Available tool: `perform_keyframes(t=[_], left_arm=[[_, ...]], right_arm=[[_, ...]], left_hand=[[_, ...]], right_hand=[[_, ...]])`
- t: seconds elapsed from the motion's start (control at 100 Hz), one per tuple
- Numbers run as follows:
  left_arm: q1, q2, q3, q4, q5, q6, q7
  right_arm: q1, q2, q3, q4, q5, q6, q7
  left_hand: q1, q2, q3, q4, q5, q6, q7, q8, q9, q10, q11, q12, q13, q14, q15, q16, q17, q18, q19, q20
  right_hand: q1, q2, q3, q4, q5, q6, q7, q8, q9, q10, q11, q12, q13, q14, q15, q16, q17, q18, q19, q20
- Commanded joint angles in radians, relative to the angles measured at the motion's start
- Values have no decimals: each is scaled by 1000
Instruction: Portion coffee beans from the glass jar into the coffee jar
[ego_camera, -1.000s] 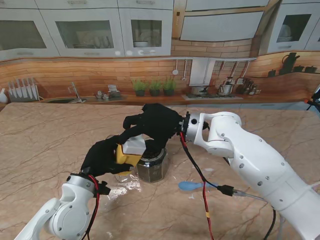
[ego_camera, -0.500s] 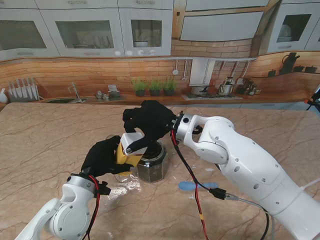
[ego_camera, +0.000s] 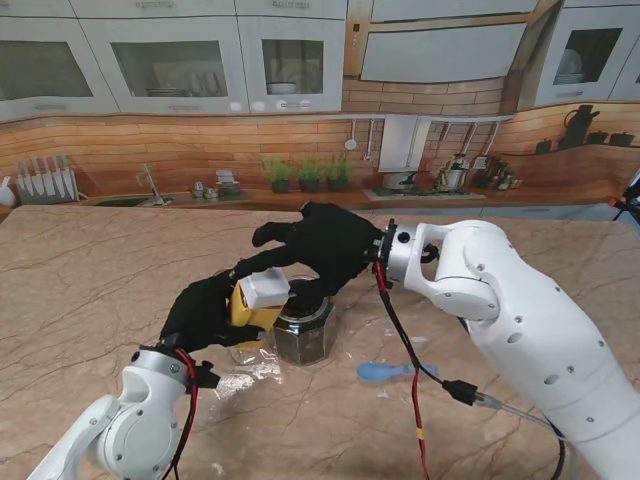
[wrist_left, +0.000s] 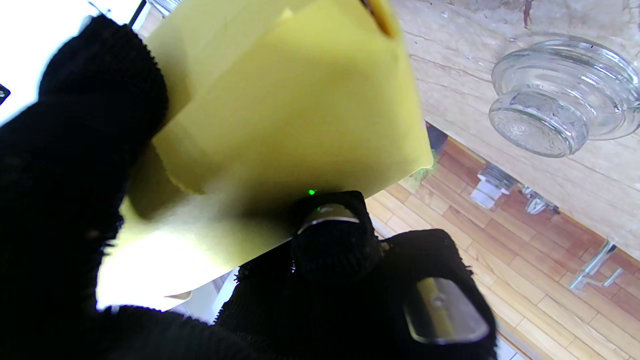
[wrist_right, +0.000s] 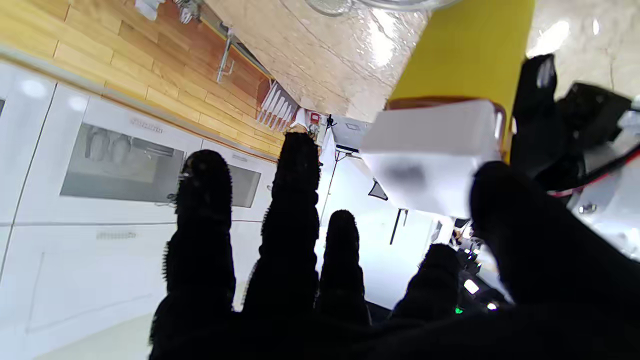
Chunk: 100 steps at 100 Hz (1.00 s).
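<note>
Marble table; left hand clamped round yellow coffee jar; right hand spread, thumb at white lid.

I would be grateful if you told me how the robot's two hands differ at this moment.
The left hand is shut on the yellow container, whereas the right hand holds nothing. The left hand's fingers wrap around the container; the right hand's are spread apart above its white lid. The left hand is nearer to me, the right farther. Both wear black gloves.

The glass jar is partly hidden behind the left robot hand and its yellow container.
</note>
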Motion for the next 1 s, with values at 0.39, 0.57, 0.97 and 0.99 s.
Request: perform_keyframes(t=[0.39,0.57,0.97,0.99], left_arm=[[3,-2,7,-10,-12,3,-16],[2,-2,8,-9,-13,3,-19],[0,-5,14,-5,-9,2,-3],[0,-5,14,-5,-9,3,-1]], right_arm=[[136,3,-163,144,-183,-37,-252],[165,-16,-217,197,-165,-9,-361],[143,-42,-223,183,-46,30,-299],[144,-42,-225,182,-45,33,-295]], left_hand=[[200,163,329,169,110,-218,222,65,153,-69,113,49,-5,67,-7,-3,-21,-116,216,0],[199,164,328,168,110,-218,222,65,153,-69,113,50,-5,67,-7,-3,-21,-116,216,0],[199,164,328,168,110,-219,223,66,152,-71,113,50,-5,67,-7,-3,-21,-116,216,0],[199,162,328,168,110,-220,223,66,153,-71,114,50,-5,67,-7,-3,-21,-116,216,0]], right_hand=[[121,-327,289,-117,-16,-20,36,159,-45,-36,123,-92,53,-74,51,-34,156,-93,9,-59],[101,-245,235,-127,269,-53,361,408,62,-137,292,21,150,-105,97,-13,208,-104,43,-61],[-186,-6,-88,-101,564,5,955,122,365,-146,254,102,252,-58,134,43,191,-31,98,-31],[-190,-4,-92,-94,559,9,950,126,366,-145,253,103,252,-58,134,44,191,-31,100,-30]])
